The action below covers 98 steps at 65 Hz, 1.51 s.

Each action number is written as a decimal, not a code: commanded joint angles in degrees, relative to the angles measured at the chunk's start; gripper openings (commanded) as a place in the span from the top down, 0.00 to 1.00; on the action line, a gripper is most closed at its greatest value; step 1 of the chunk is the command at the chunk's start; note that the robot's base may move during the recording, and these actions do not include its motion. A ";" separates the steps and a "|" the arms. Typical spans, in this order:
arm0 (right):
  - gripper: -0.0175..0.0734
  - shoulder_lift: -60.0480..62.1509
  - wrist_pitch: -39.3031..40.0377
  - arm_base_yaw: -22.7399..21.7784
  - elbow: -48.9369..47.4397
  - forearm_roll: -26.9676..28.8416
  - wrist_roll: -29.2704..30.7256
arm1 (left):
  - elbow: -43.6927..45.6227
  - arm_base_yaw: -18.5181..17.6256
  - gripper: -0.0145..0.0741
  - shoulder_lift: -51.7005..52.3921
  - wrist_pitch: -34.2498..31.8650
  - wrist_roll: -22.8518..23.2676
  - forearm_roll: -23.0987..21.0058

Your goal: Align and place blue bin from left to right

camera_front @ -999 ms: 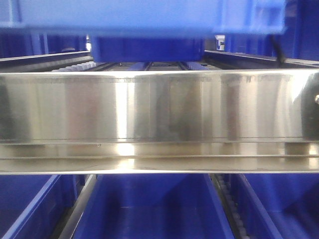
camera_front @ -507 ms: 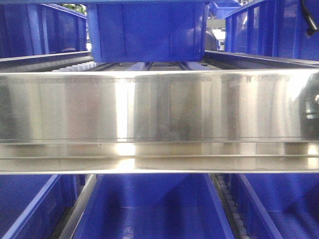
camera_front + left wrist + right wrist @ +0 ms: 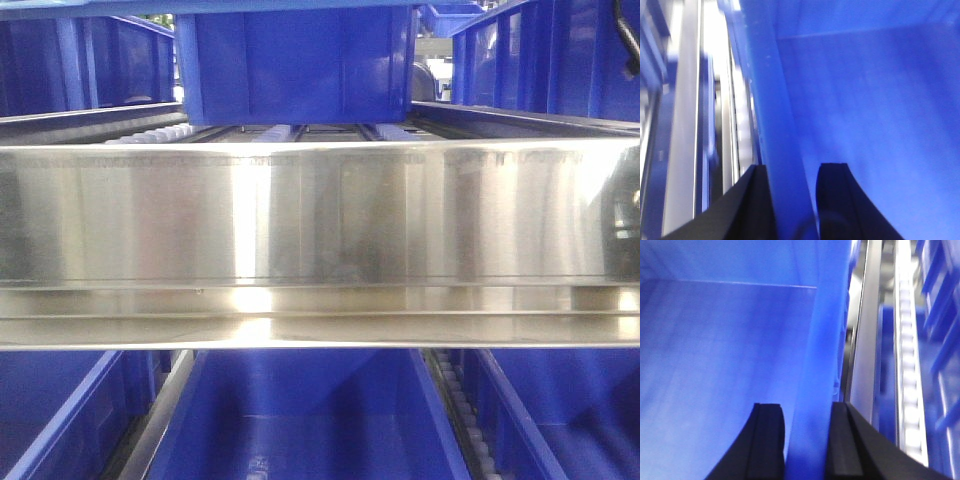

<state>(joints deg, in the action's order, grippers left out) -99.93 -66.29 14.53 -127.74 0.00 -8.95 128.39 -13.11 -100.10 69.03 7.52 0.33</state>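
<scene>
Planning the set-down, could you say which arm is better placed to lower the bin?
Neither alone: on the blue bin, the left gripper clasps its left wall, the right gripper its right; likely both together.

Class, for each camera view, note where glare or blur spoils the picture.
Front view: white glare streaks on the steel rail, blue bin fairly sharp. Left wrist view: rack rails smeared and overexposed. Right wrist view: roller track blown out white and blurred.

Both pairs of jaws are flat, matte black and square-tipped.
</scene>
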 commanded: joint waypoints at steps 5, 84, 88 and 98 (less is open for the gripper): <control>0.87 1.85 8.72 -0.07 -0.87 0.00 0.89 | 1.04 -0.28 0.96 1.55 -5.19 -0.80 -1.15; 0.87 1.85 8.94 -0.07 -0.87 0.00 0.89 | 1.04 -0.28 0.96 1.55 -14.90 -0.80 -1.15; 0.87 1.85 8.94 -0.07 -0.87 0.00 0.89 | 1.04 -0.28 0.96 1.55 -14.90 -0.80 -1.15; 0.87 1.85 8.94 -0.07 -0.87 0.00 0.89 | 1.04 -0.28 0.96 1.55 -14.90 -0.80 -1.15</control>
<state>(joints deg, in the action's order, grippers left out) -99.86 -62.53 14.53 -127.74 -0.76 -8.98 128.39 -13.11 -100.10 60.12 7.19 0.80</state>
